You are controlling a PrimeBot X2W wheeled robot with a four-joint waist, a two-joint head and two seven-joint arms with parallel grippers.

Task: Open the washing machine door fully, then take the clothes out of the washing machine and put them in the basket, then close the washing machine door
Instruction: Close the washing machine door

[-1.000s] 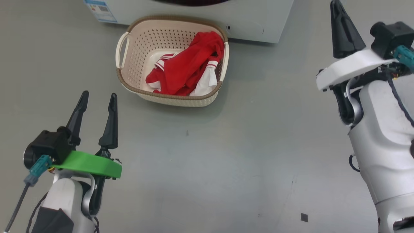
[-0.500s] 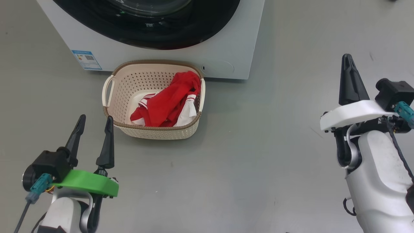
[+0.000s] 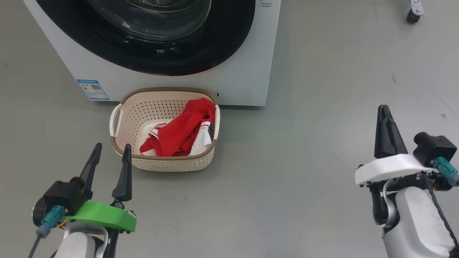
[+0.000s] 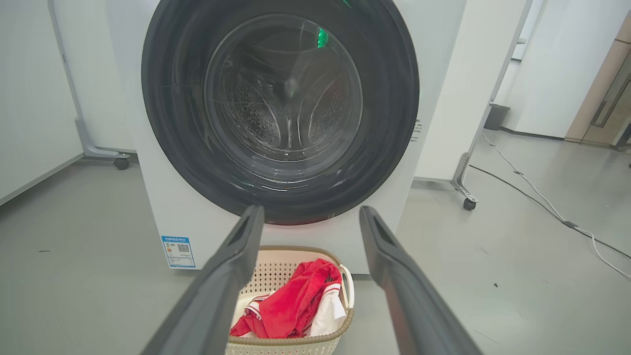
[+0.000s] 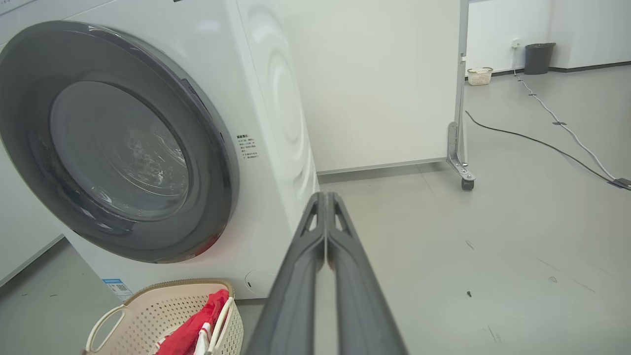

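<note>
The white washing machine (image 3: pixel 251 53) stands at the top of the head view with its black-rimmed glass door (image 3: pixel 154 43) shut flat against the front. In the left wrist view the door (image 4: pixel 281 108) faces me head-on. The cream basket (image 3: pixel 125 107) sits on the floor against the machine and holds the red clothes (image 3: pixel 179 130) with white trim. My left gripper (image 3: pixel 111 154) is open and empty, just left of the basket's near corner. My right gripper (image 3: pixel 383 109) is shut with nothing in it, far to the right over bare floor.
Grey floor lies all around. A white partition on castor feet (image 5: pixel 461 167) stands behind the machine to the right, with cables (image 5: pixel 542 143) trailing across the floor beyond it. A small basket and a dark bin (image 5: pixel 539 56) sit by the far wall.
The head camera has tilted up, so the machine's front and door have come into the picture. Both arms have sunk lower in that view. The basket and clothes lie as before.
</note>
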